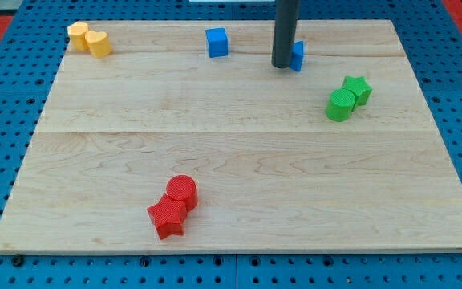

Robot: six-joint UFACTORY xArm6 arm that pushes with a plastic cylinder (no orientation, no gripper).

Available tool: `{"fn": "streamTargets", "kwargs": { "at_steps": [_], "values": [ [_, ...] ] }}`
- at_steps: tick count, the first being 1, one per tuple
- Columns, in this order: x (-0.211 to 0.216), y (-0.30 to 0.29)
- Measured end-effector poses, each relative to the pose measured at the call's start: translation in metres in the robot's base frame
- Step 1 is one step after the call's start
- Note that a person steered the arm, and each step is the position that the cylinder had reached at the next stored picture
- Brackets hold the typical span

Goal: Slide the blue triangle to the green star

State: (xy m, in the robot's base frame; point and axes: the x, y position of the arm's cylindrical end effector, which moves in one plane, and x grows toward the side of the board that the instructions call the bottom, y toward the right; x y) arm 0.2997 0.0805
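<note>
Blue triangle [298, 56] sits near the view's top edge of the wooden board [239, 177], touching the right side of my tip [281, 65], which grips nothing and only pushes. Green star [358, 88] lies near, down and to the view's right, touching the green cylinder [341, 105]. Risk: an off-centre push may rotate the triangle off my tip or drive it off the board's top edge.

Wood tabletop [239, 168]. Blue triangle [297, 55] touching my tip [283, 64] on its right; blue cube [216, 42] left of tip. Green star [358, 88] and green cylinder [341, 105] lower right, touching. Two yellow blocks [89, 38] far left. Red cylinder [181, 191] and red star [168, 218] well below-left.
</note>
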Motion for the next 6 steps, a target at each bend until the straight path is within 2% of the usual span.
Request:
{"fn": "streamTargets", "kwargs": {
  "at_steps": [1,2,3,4,5,6],
  "values": [
    [-0.05,-0.036],
    [-0.038,0.014],
    [0.011,0.048],
    [0.011,0.047],
    [-0.061,-0.016],
    [-0.098,-0.092]
  ]
}}
